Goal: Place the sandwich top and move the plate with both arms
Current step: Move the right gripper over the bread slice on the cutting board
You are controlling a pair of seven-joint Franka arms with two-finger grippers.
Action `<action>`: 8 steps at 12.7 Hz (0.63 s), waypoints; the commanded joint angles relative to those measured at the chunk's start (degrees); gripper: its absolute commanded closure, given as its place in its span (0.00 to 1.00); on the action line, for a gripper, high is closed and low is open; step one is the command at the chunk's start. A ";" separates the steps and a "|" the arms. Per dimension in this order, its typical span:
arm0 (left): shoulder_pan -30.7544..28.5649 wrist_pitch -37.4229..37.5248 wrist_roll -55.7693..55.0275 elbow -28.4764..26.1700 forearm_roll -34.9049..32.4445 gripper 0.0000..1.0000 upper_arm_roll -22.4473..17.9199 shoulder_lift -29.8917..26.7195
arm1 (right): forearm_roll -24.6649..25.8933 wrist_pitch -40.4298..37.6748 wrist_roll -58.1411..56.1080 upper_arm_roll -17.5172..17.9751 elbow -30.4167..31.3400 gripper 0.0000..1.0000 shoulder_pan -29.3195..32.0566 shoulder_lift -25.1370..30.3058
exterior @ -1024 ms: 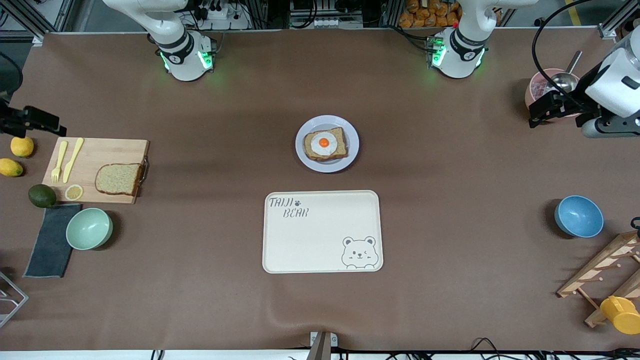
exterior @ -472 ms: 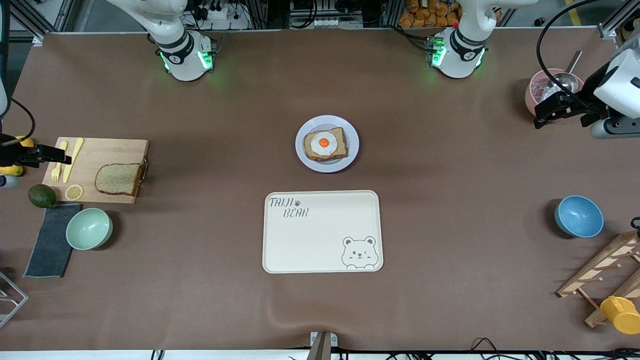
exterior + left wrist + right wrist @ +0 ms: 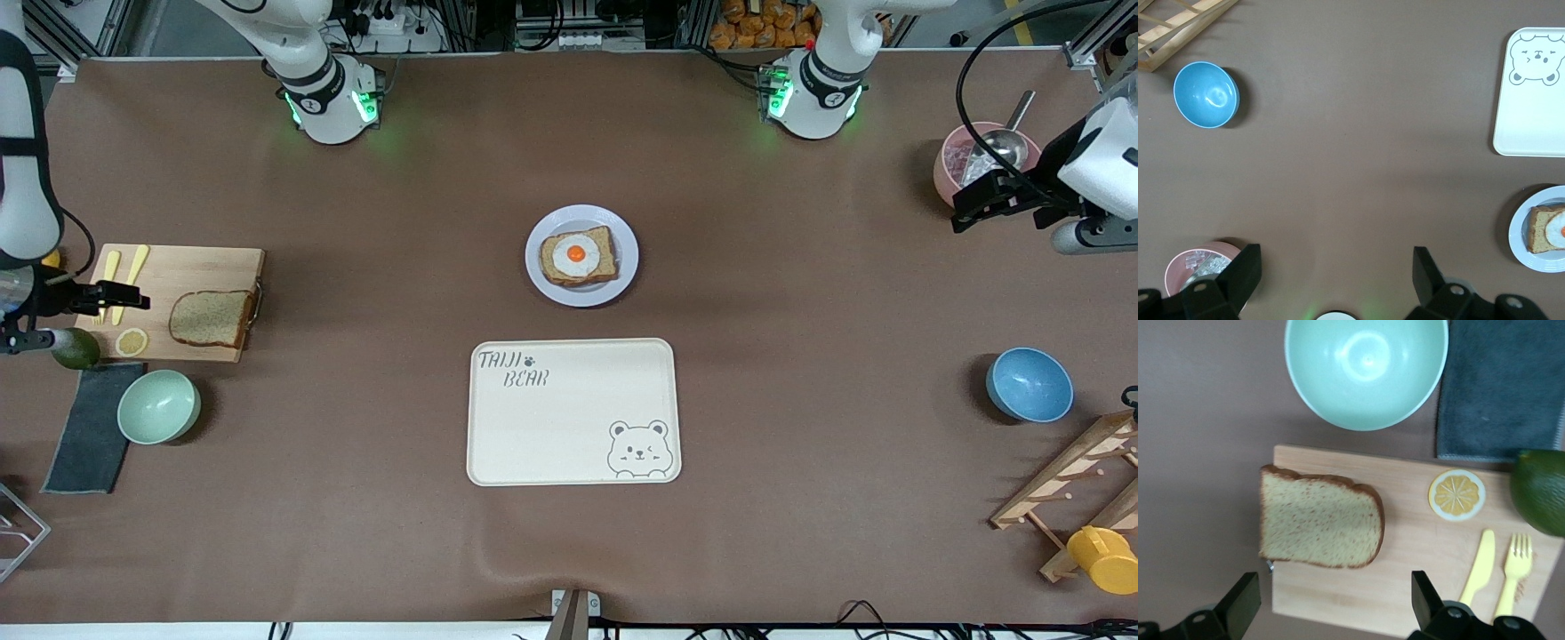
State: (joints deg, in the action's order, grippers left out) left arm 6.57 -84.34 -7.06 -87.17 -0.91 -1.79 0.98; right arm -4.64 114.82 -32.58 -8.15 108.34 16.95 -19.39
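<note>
Wooden cutting board [image 3: 169, 302]: your sandwich top [image 3: 211, 318] lies flat on it at the right arm's end of the table, well apart from the plate [image 3: 581, 256].
Right gripper [image 3: 120, 294]: spread wide and empty, hanging over the board's end where the yellow fork [image 3: 1515, 568] and yellow knife [image 3: 1477, 568] lie; the slice sits beside it, not between the fingers.
Left gripper [image 3: 976, 196]: also spread and empty, waiting over the pink bowl [image 3: 965, 160] with the metal scoop [image 3: 1003, 142] at the left arm's end.
Plate: at the table's middle, farther from the front camera than the bear tray [image 3: 573, 412], carrying toast with a fried egg [image 3: 575, 254].
Risk, pickup: a flat slice gives you little edge to pinch; come down off-centre and you may push it along the board or tear the crust.
Risk, neighbours: the lemon slice [image 3: 1457, 495] and cutlery lie near your path; a low sweep could scatter them.
Risk, placing: drop the slice askew and it may slide off the egg.
Risk, plate move: uneven lift between arms could tilt the plate and spill the sandwich.
</note>
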 commanded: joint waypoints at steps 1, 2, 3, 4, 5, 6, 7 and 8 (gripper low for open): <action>-0.24 0.41 -0.41 1.21 -0.23 0.00 0.20 0.86 | -1.95 2.76 -3.80 0.76 -0.85 0.00 1.85 -4.06; -0.15 0.32 -0.41 1.21 -0.32 0.00 0.20 0.86 | -1.95 4.08 -4.85 0.76 -0.94 0.00 1.85 -5.82; -0.24 0.32 -0.50 1.04 -0.32 0.00 0.20 0.86 | -1.95 5.57 -5.90 0.76 -0.77 0.00 1.94 -7.05; -0.50 0.32 -0.50 0.95 -0.23 0.00 0.20 0.78 | -1.95 6.54 -6.09 0.76 -0.50 0.00 2.29 -7.93; -0.68 0.23 -0.50 0.86 -0.14 0.00 0.12 0.43 | -1.87 6.73 -6.18 0.68 0.11 0.00 2.47 -8.20; -0.85 0.14 -0.50 0.95 0.21 0.00 0.12 0.25 | -1.87 7.86 -6.18 0.68 1.07 0.00 2.38 -8.12; -1.64 0.23 -0.50 0.95 0.56 0.00 0.20 -0.10 | -1.87 9.52 -6.18 0.68 2.82 0.00 2.47 -8.12; -1.73 0.31 -0.50 0.69 0.56 0.00 0.20 -0.36 | -1.87 11.02 -5.92 0.68 4.06 0.00 2.47 -8.21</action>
State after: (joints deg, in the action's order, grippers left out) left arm 5.70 -84.39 -7.10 -86.87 -0.91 -1.83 1.35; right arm -5.65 123.36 -37.46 -8.13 109.67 18.32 -28.28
